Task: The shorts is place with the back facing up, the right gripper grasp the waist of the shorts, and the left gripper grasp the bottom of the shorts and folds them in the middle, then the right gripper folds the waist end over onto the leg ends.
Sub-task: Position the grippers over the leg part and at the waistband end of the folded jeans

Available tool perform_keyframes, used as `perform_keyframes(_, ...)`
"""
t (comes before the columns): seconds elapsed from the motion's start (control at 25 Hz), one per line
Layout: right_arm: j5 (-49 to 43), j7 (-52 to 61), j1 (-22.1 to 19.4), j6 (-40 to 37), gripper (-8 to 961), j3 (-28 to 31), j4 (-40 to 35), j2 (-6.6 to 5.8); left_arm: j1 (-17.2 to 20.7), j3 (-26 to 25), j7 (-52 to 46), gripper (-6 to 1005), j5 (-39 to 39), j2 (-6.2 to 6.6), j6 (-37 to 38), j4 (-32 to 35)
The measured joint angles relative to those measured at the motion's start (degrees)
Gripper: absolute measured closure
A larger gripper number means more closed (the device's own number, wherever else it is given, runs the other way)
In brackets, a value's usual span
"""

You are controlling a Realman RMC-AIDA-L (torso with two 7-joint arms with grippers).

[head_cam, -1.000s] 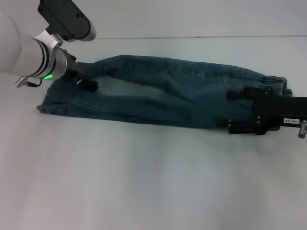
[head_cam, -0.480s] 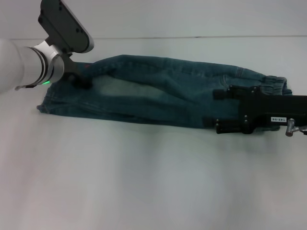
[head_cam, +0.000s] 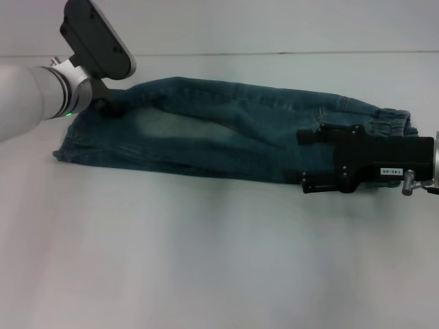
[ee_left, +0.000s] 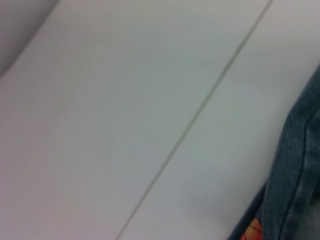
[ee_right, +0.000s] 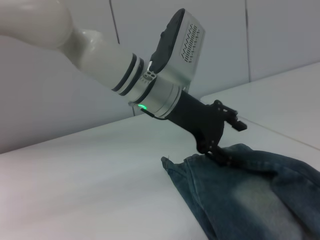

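Note:
Blue denim shorts (head_cam: 206, 137) lie folded lengthwise on the white table, with the waist (head_cam: 392, 122) at the right and the leg ends (head_cam: 68, 147) at the left. My left gripper (head_cam: 110, 108) hovers at the far corner of the leg ends. In the right wrist view the left gripper (ee_right: 229, 142) is open, its lower fingertip (ee_right: 221, 156) at the denim (ee_right: 240, 195). My right gripper (head_cam: 302, 160) reaches in from the right over the waist half, fingers spread wide and open above the cloth. The left wrist view shows only a denim edge (ee_left: 295, 165).
The white table (head_cam: 206, 260) stretches in front of the shorts. A seam in the table runs just behind the cloth.
My right gripper has slid leftward over the shorts from the waist. The left gripper has drawn back and slightly down toward the far corner of the leg ends.

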Motion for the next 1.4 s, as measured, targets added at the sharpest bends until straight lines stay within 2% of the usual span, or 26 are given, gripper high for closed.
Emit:
perform_keyframes(0.44, 0.0, 0.0, 0.6, 0.0, 36, 0.0, 0.0, 0.00, -3.7, -0.4, 2.8, 175, -0.1, -0.36, -7.9, -3.3)
perform_keyframes(0.64, 0.0, -0.1, 0.8, 0.1, 36, -0.1, 0.0, 0.00, -4.9, -2.0, 3.0, 175, -0.2, -0.52, -6.0, -3.4)
perform_keyframes(0.84, 0.0, -0.1, 0.6, 0.2, 36, 0.1, 0.0, -0.01, -2.4, -5.7, 3.1, 175, -0.2, -0.70, -1.5, 1.2)
perform_keyframes(0.88, 0.0, -0.1, 0.6, 0.3, 36, 0.1, 0.0, -0.02, -2.4, -5.7, 3.1, 175, -0.2, -0.70, -1.5, 1.2)
perform_keyframes(0.92, 0.0, 0.0, 0.6, 0.5, 36, 0.1, 0.0, -0.04, 0.1, -5.7, 3.4, 176, -0.2, -1.11, 2.4, 5.6)
perform_keyframes(1.04, 0.0, 0.1, 0.6, 0.6, 36, 0.0, 0.0, -0.08, 2.4, -4.8, 3.8, 176, -0.2, -1.46, 6.5, 10.0)
perform_keyframes(1.12, 0.0, 0.1, 0.7, 0.6, 36, -0.1, 0.0, -0.09, 3.5, -4.4, 4.7, 176, -0.2, -1.74, 7.8, 11.3)
perform_keyframes(1.24, 0.0, -0.1, 0.8, 0.6, 36, -0.1, 0.0, -0.09, 3.9, -4.2, 6.3, 176, -0.1, -2.40, 6.8, 10.3)
perform_keyframes(1.4, 0.0, -0.1, 0.9, 0.3, 36, -0.2, 0.0, -0.09, 1.4, -3.5, 7.0, 176, -0.1, -2.68, -2.1, 3.4)
